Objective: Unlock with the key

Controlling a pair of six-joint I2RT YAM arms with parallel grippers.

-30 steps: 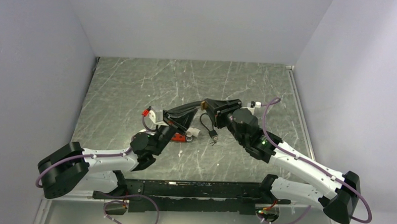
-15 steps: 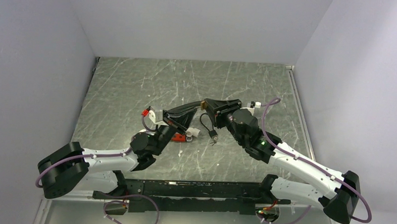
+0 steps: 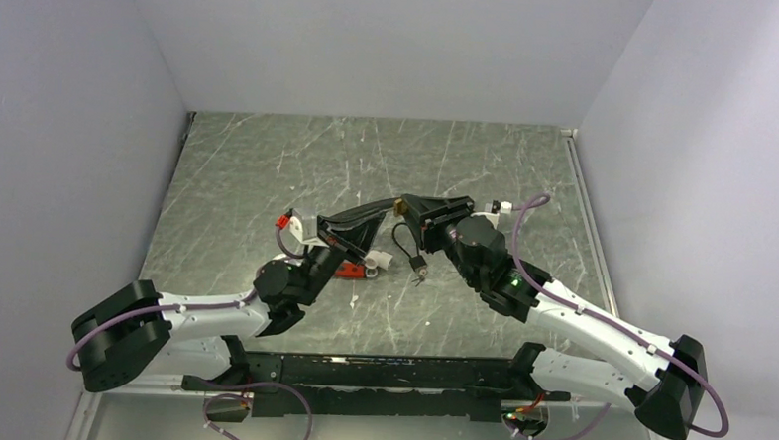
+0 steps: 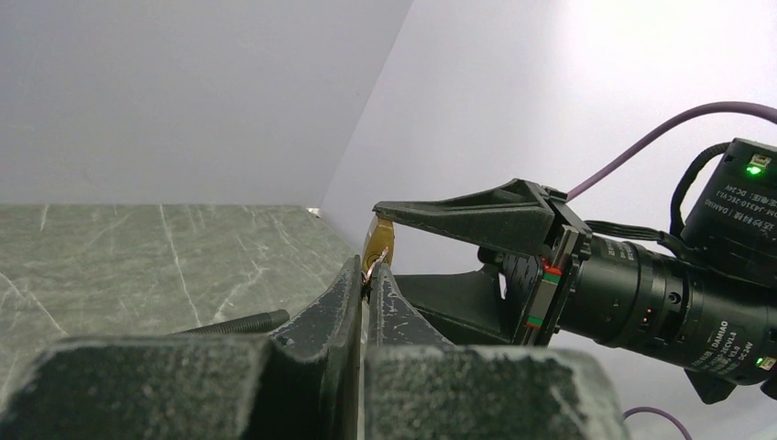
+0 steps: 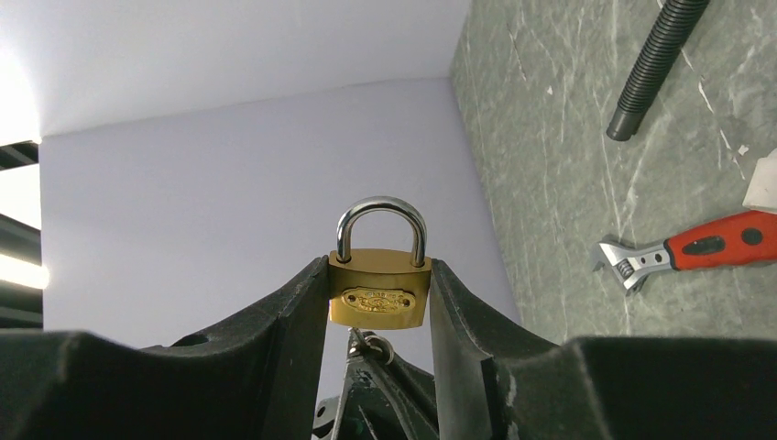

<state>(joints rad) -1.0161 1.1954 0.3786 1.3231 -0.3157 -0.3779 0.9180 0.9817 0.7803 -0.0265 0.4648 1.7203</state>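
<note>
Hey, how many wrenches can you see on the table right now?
1. The red-handled wrench lies on the table, near its middle, partly covered by the left arm in the top view. Another could be hidden beneath the arms.

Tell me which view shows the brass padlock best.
Right wrist: the brass padlock faces the lens, body and shackle in full. Left wrist shows only its brass edge; top external, just a tiny brass speck.
</note>
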